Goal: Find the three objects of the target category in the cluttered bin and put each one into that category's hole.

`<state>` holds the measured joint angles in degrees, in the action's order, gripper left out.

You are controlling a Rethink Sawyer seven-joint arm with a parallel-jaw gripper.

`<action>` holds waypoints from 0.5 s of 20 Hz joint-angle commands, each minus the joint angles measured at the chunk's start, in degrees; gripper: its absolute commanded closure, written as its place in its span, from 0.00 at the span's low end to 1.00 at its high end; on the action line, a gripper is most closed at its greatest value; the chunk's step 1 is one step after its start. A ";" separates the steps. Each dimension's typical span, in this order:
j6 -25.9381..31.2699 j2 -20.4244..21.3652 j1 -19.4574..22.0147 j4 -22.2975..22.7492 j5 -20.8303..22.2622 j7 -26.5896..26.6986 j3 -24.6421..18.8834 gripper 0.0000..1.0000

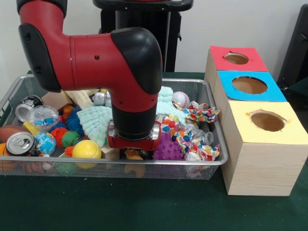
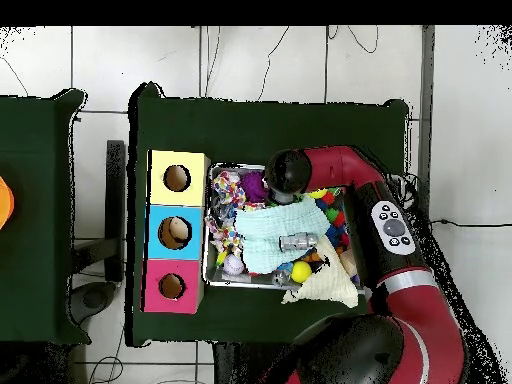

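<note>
Arm (image 1: 96, 57), red and black, reaches down into the wire mesh bin (image 1: 211, 166) on the green table (image 1: 96, 207), its wrist low over the clutter near the bin's front rim; the gripper itself is hidden beneath the wrist, so whether it is spread or pressed together cannot be told; in the front view a purple spiky ball (image 1: 167, 150) lies just beside the wrist, with a crumpled polka-dot cloth (image 1: 192, 139) next to it and a baseball (image 1: 181, 99) further back; a pale mint cloth (image 1: 95, 122) lies on the other side of the wrist, near a yellow ball (image 1: 86, 149), a soda can (image 1: 20, 143), a small globe ball (image 1: 46, 143) and orange and green spiky balls; beside the bin stands a wooden box (image 1: 260, 168) with three round holes, one in a red panel (image 1: 238, 58), one in a blue panel (image 1: 250, 85) and one in a yellow panel (image 1: 267, 121); which category is the target cannot be told; from overhead the mint cloth spreads across the middle of the bin with a small metal piece (image 2: 297, 242) resting on it, and a cream cloth (image 2: 325, 285) hangs over the bin's edge.
</note>
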<state>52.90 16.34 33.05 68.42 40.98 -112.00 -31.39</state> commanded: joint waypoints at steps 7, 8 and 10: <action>-2.48 -3.76 -0.47 -0.57 1.32 11.50 -0.82 0.00; -2.63 -3.71 -0.50 -0.53 1.38 11.24 -0.73 0.00; -2.55 -3.60 -0.56 -0.44 1.35 10.94 -0.60 0.00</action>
<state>52.90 16.18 33.05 68.36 40.98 -112.00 -31.38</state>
